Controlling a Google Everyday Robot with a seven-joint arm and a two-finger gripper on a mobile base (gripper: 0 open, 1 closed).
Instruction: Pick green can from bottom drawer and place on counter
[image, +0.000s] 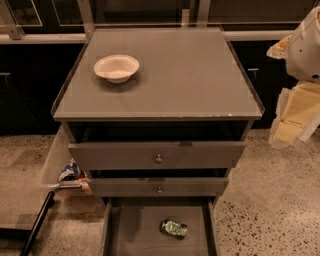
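The green can (173, 228) lies on its side on the floor of the open bottom drawer (135, 235), right of the drawer's middle. The counter (190, 75) is the flat grey cabinet top above, with a small chip on its front edge at the right. My gripper (288, 131), cream-coloured, hangs at the right edge of the view beside the counter's right side. It is off the cabinet and well away from the can, with nothing seen in it. The white arm housing (307, 47) sits above it.
A white bowl (116, 67) stands on the counter's back left. Two knobbed grey drawers (158, 156) are partly pulled out above the bottom drawer. A blue-and-white snack bag (69, 172) lies left of the cabinet, and a black rod (36, 224) slants at the lower left. The floor is speckled.
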